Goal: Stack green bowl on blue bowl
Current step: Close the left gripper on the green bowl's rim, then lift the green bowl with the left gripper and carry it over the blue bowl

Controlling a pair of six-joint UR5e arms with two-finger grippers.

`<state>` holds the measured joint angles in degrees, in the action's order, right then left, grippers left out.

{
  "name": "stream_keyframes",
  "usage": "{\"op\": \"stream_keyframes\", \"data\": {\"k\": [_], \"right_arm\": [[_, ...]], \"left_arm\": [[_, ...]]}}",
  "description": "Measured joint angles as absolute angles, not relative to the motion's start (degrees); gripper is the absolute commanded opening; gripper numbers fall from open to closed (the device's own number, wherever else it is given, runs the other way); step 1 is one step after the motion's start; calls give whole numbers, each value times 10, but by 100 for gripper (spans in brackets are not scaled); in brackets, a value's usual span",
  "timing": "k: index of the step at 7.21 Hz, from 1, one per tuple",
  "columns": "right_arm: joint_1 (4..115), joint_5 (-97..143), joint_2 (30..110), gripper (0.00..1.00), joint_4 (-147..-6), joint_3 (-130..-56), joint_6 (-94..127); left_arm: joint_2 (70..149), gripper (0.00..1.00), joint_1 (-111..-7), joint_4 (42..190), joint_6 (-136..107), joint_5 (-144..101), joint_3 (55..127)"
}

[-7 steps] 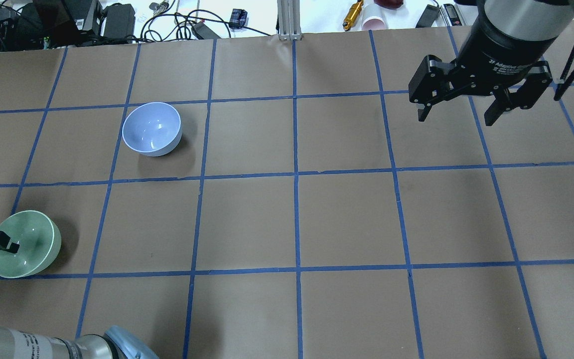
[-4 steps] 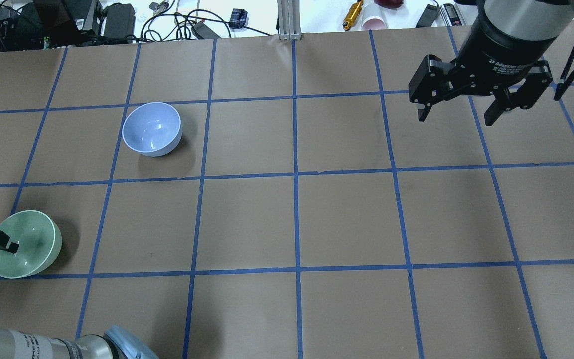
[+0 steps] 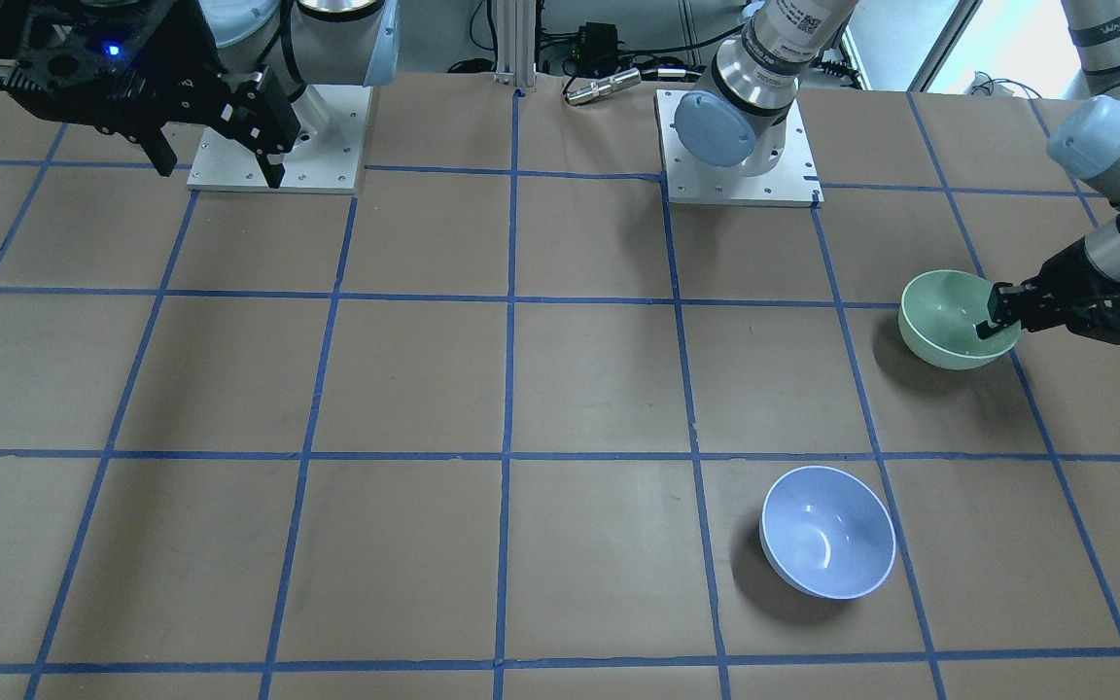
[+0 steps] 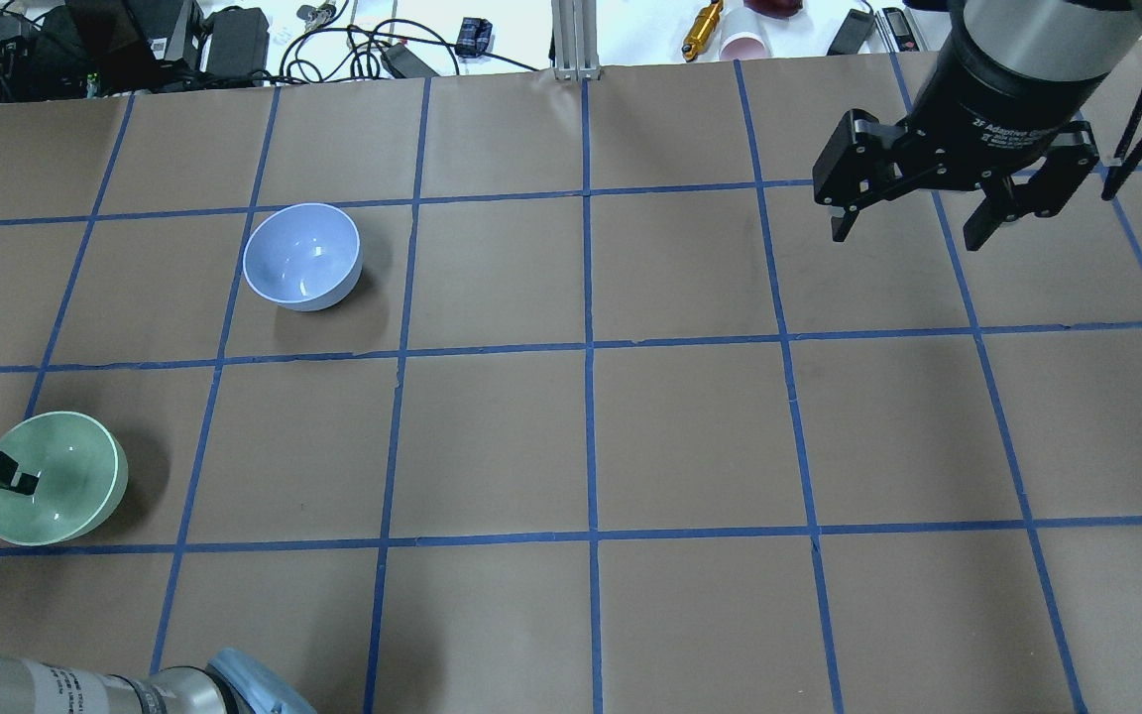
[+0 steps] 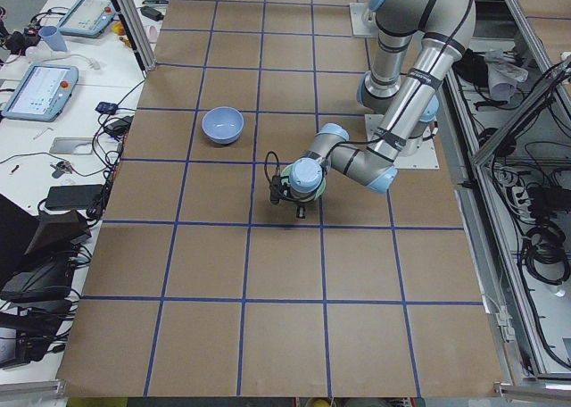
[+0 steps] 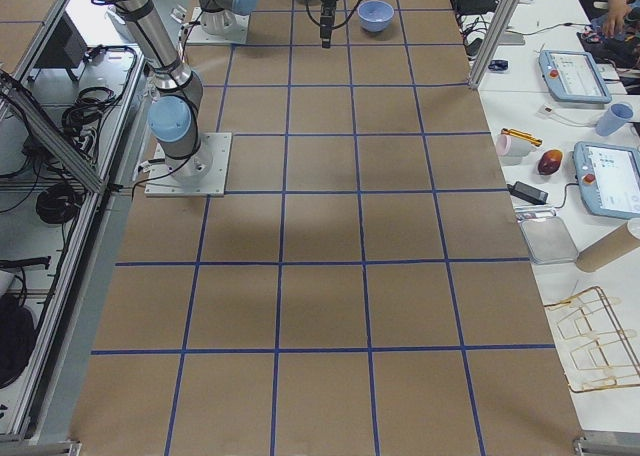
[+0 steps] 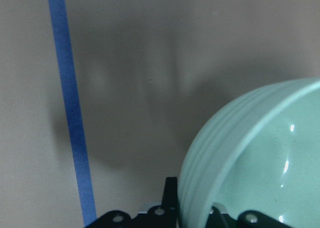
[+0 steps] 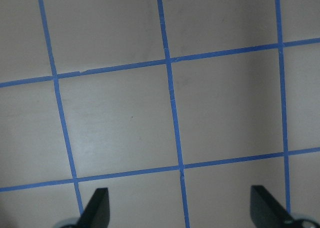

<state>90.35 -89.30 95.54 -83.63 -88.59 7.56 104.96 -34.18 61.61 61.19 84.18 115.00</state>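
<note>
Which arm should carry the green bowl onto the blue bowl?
Left. The left gripper pinches the green bowl at its rim, blue bowl nearby; the right gripper hangs open across the table.

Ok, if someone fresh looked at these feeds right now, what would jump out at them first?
Probably the green bowl on the robot's left, with the left gripper pinched on its rim, one finger inside. Then the blue bowl, upright and alone, farther out from the robot and a little toward the middle. The right gripper hangs open over the other side, away from both bowls.
</note>
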Motion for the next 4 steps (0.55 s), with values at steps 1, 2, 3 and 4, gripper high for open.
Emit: {"op": "stream_keyframes", "data": {"k": [1, 2, 3, 4], "right_arm": [[904, -893, 955, 100, -836, -886, 76], [904, -893, 955, 100, -836, -886, 76], [904, -893, 955, 100, -836, -886, 76], [904, -893, 955, 100, -836, -886, 76]], "left_arm": [[1043, 0, -344, 637, 612, 833, 1141], [1038, 0, -347, 665, 612, 819, 1127], [1034, 0, -356, 685, 611, 807, 1109], [1031, 0, -374, 705, 605, 797, 1091]]}}
